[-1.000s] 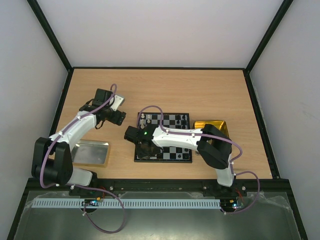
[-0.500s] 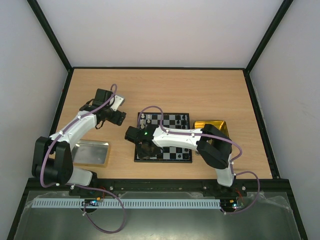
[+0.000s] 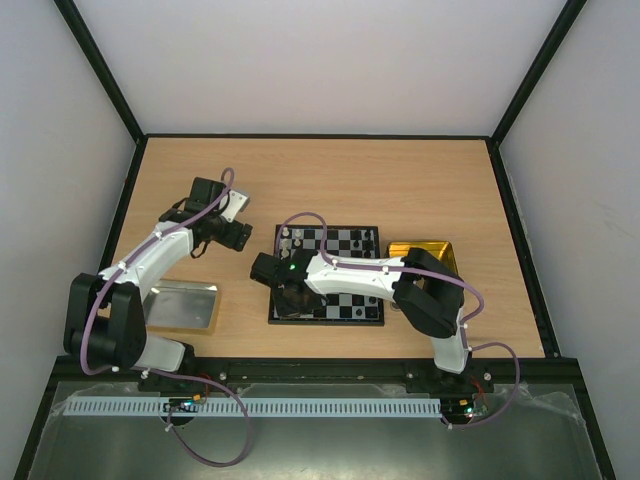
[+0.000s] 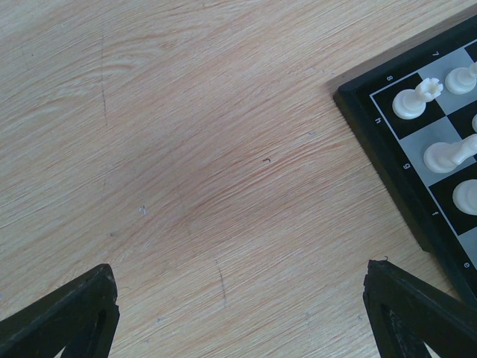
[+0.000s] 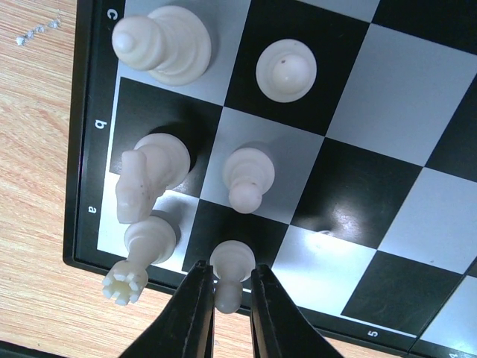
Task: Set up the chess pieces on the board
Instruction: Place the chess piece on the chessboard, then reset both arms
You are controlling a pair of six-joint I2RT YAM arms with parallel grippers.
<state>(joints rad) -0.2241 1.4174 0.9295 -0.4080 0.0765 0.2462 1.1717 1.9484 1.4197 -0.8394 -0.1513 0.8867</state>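
Chess pieces (image 5: 160, 45) – white ones – stand in the board (image 5: 387, 119) corner; the right gripper (image 5: 228, 268) narrowly straddles a pawn (image 5: 231, 287), though I cannot tell if it is gripping. Left gripper (image 4: 238, 267) hangs wide apart, empty, over the table (image 4: 186, 149) beside the board.

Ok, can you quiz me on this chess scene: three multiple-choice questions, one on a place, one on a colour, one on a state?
1. Relative to the board, the gold tray lies: A. left B. right C. on top
2. The pawn between the right pincer's fingers is: A. black B. white C. red
3. The left pincer is: A. open and empty B. shut tight C. gripping a cloth
B: it sits at the board's right edge. B: it is pale cream. A: its fingers stand wide apart, nothing between.
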